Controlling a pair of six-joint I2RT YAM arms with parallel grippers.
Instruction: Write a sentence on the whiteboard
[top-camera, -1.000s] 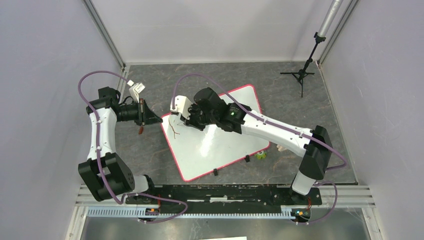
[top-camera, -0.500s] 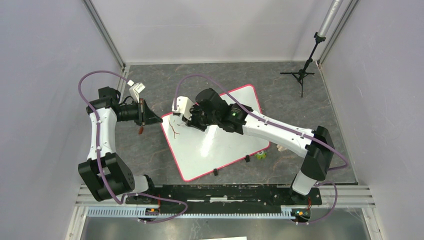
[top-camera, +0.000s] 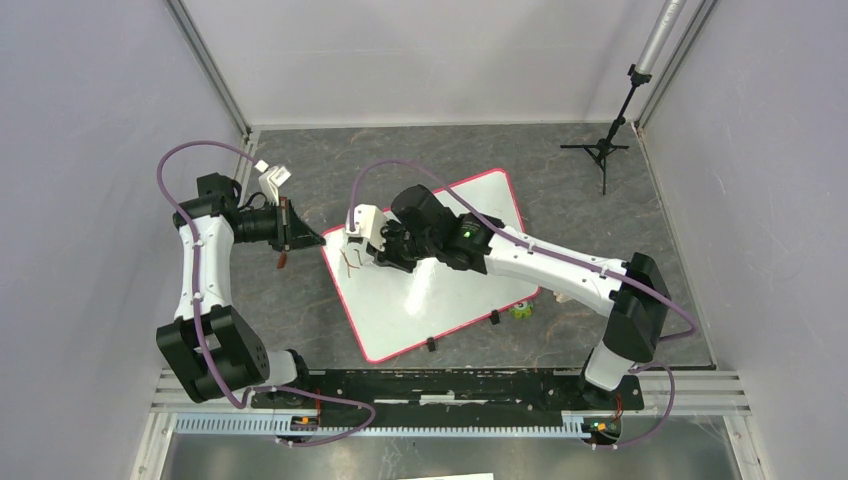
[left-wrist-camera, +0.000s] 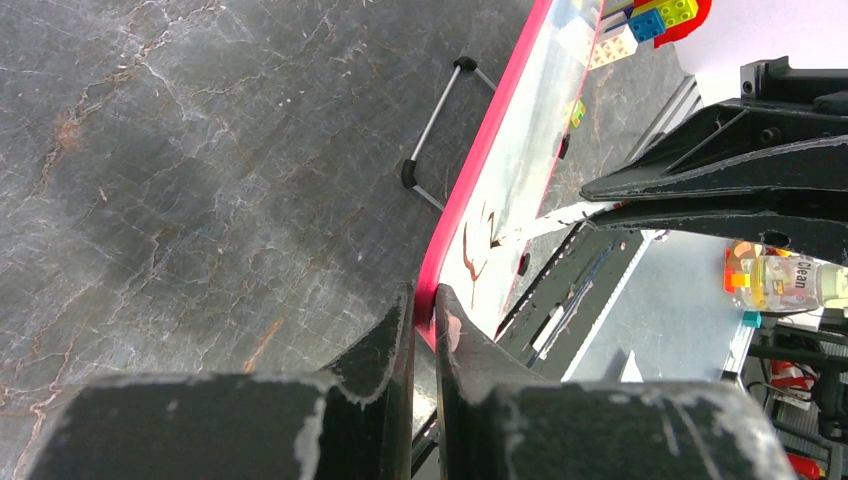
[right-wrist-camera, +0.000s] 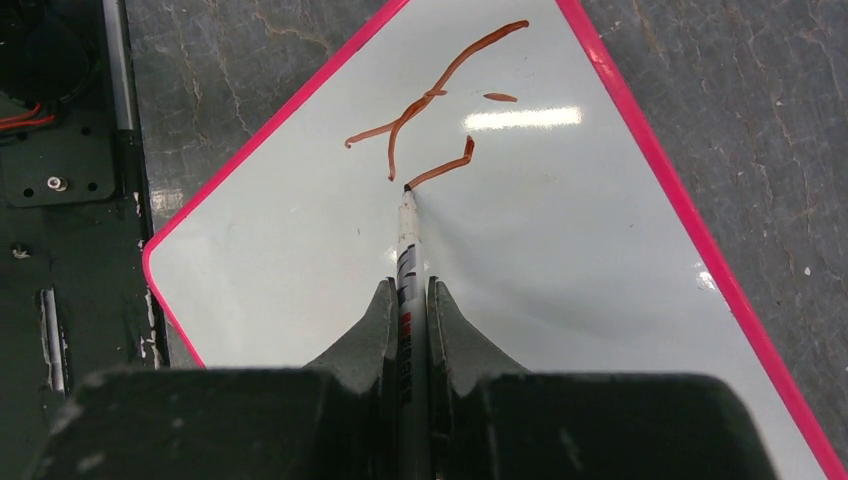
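The whiteboard lies tilted on the dark table, white with a pink border. My left gripper is shut on its far left corner; the left wrist view shows the pink edge pinched between the jaws. My right gripper is shut on a marker, its tip touching the board. The sentence is only a few reddish-brown strokes near that corner, also seen in the top view and the left wrist view.
Two black clips sit on the board's near edge. A small green and yellow object lies by the near right corner. A black tripod stands at the back right. A brown item lies under the left wrist.
My right gripper has moved the marker slightly toward the near side, lengthening the strokes. The left arm and the board have not moved.
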